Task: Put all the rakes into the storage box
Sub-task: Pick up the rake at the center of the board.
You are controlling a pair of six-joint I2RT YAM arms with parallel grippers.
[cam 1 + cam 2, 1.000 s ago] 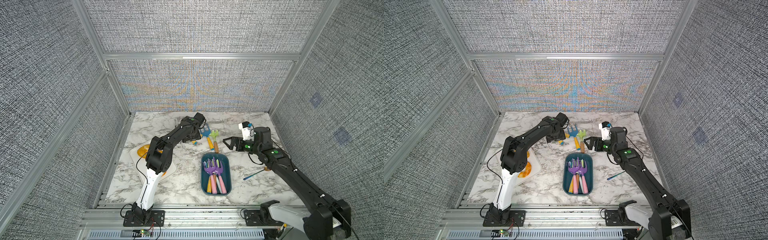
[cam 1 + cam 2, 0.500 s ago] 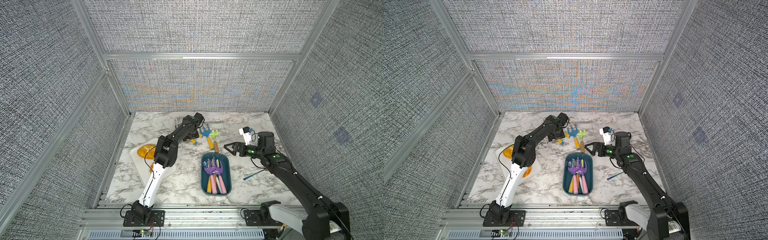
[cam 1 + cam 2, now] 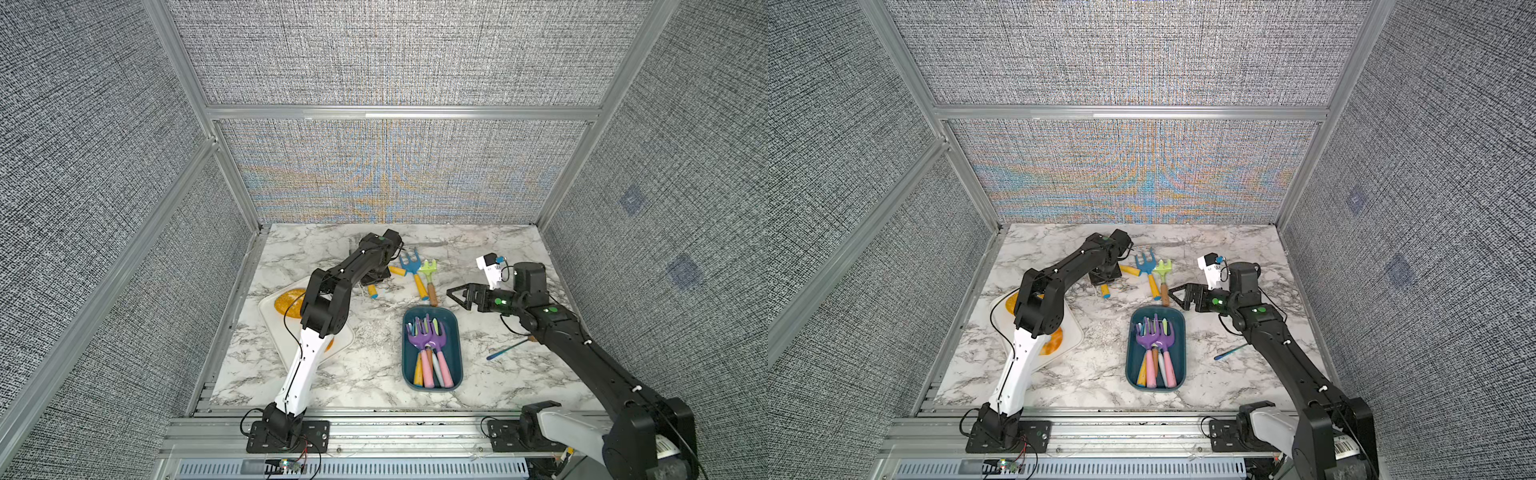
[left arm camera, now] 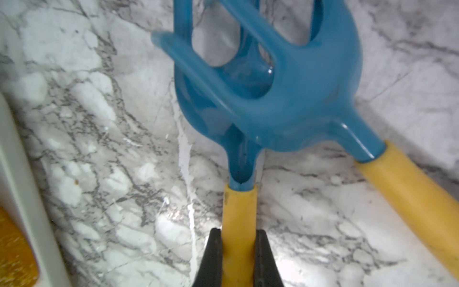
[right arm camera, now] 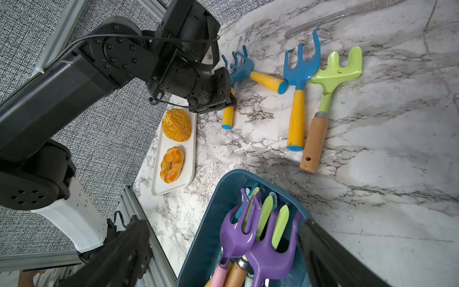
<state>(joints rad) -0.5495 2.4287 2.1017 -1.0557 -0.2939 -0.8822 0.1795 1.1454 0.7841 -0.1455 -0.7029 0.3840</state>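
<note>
Rake (image 4: 239,208) blue and yellow, storage box (image 3: 454,330) teal.

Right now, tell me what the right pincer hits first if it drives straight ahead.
Probably the green rake's wooden handle, just ahead of the open right pincer; height is unclear, so it may pass above.

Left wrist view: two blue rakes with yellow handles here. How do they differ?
The gripped rake has its handle clamped in the left gripper; the loose rake is not held. The loose rake's head lies over the gripped rake's head, mostly hiding it. Their handles splay apart rather than lie parallel. Both have blue heads and yellow handles.
</note>
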